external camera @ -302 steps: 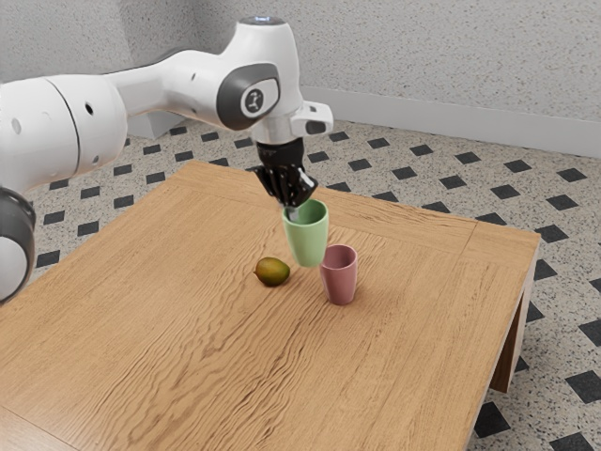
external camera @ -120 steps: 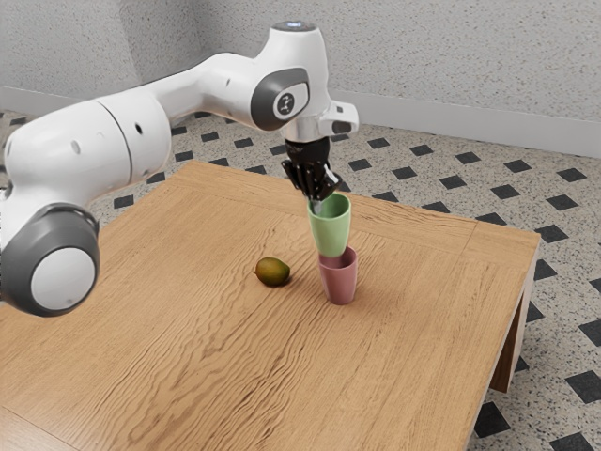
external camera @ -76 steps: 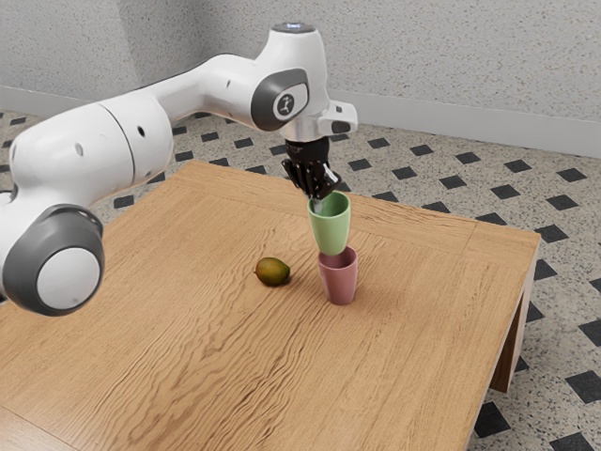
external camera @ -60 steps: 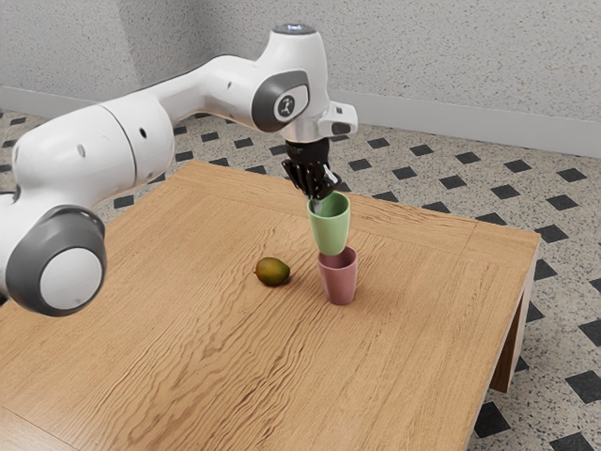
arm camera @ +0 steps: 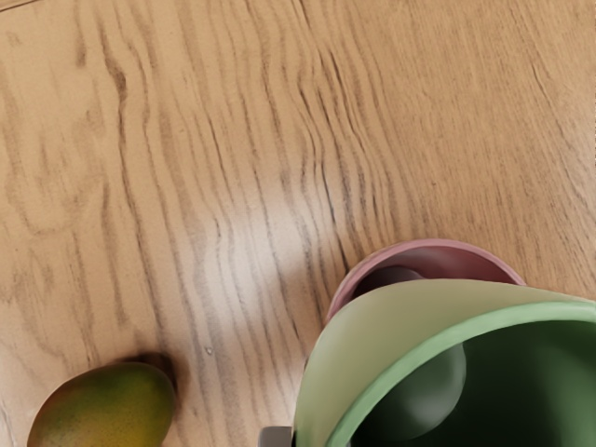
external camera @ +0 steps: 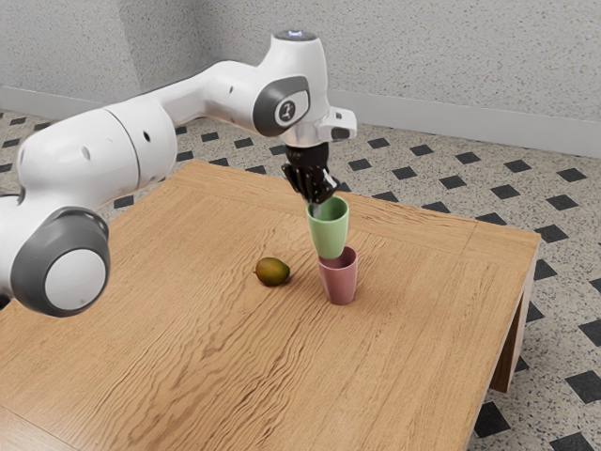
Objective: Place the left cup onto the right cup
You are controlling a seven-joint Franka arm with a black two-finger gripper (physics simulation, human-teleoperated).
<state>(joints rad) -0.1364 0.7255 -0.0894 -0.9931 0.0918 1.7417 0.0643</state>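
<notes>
The green cup [external camera: 329,229] hangs slightly tilted from my gripper [external camera: 319,194], which is shut on its rim. Its base dips into the mouth of the pink cup [external camera: 339,278], which stands upright on the wooden table [external camera: 188,357]. In the wrist view the green cup [arm camera: 438,363] sits just under my hand, and behind it shows the pink cup's rim [arm camera: 424,250]. The green cup hides most of the pink cup's opening there.
A green-yellow mango [external camera: 272,272] lies on the table a short way toward the exterior view's left of the cups; the wrist view has the mango [arm camera: 102,410] too. The table's edge [external camera: 512,310] drops off toward the exterior view's right.
My gripper carried the green cup from beside the pink cup to above it. In the last half second it has sunk a little, into the pink cup's mouth.
</notes>
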